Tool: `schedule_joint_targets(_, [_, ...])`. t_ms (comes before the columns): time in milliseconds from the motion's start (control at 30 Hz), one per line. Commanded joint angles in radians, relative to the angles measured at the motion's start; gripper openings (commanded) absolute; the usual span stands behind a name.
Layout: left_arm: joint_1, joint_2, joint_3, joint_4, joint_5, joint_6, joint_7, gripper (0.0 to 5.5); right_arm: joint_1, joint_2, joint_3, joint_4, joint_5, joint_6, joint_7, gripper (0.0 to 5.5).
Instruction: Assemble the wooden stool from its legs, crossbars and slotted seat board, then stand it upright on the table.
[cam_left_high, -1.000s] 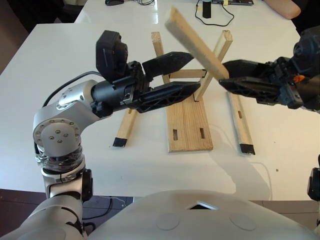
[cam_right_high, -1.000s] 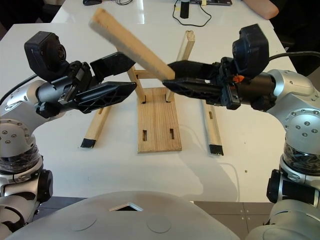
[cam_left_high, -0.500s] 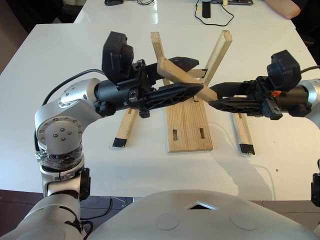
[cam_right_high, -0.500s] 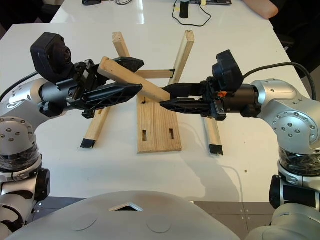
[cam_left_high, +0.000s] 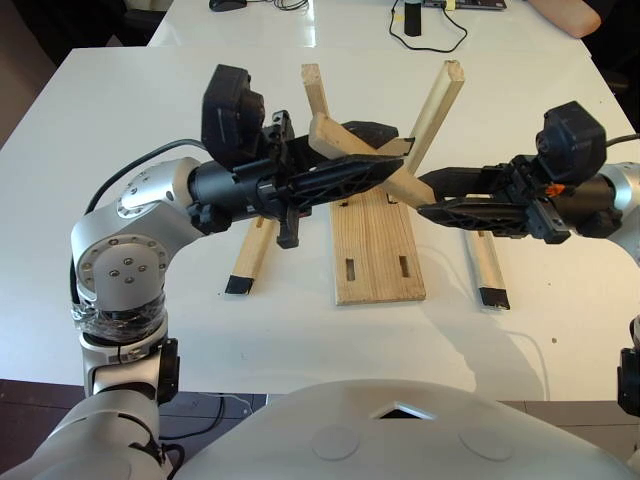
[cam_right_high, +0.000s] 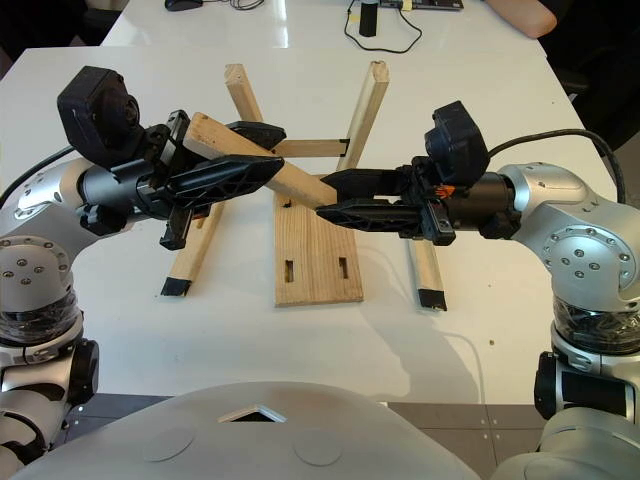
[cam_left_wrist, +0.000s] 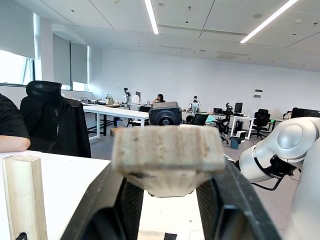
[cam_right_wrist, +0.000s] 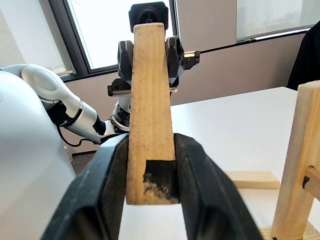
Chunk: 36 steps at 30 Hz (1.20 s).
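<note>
A wooden leg hangs slanted above the slotted seat board, held at both ends. My left gripper is shut on its upper end, seen end-on in the left wrist view. My right gripper is shut on its lower end, whose black foot sits between the fingers. Two more legs joined by a crossbar stand spread at the board's far end. Another loose leg lies to the right of the board, and the black-tipped foot of one more loose leg lies to its left.
The white table has bare room in front of and beside the board. At the far edge lie a dark bottle with a black cable and a mouse.
The right gripper brought the leg down from high over the table to between the left gripper's fingers. The left gripper shut on its upper end.
</note>
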Motion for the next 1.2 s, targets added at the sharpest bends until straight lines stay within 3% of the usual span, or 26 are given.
schedule_joint_targets(33, [-0.001,0.022,-0.026,-0.004,0.016,0.013,-0.022,1.29,-0.003,0.014,0.002,-0.018,-0.03,-0.021,-0.027,1.31])
schedule_joint_targets(233, [0.012,0.084,-0.009,0.033,0.076,0.007,-0.056,1.29,0.058,-0.012,0.058,-0.028,-0.189,-0.077,-0.01,2.22])
schedule_joint_targets(500, [0.129,0.308,0.101,0.148,0.258,-0.053,-0.281,1.29,0.167,-0.013,0.074,-0.001,-0.335,-0.162,-0.001,2.25])
schedule_joint_targets(767, [0.236,0.492,0.116,0.414,0.612,-0.31,-0.484,1.29,0.278,0.012,0.072,-0.044,-0.409,-0.214,-0.07,2.25])
schedule_joint_targets(1200, [0.353,0.491,-0.004,0.554,0.933,-0.605,-0.52,1.29,0.307,0.021,0.113,-0.06,-0.489,-0.253,-0.1,2.25])
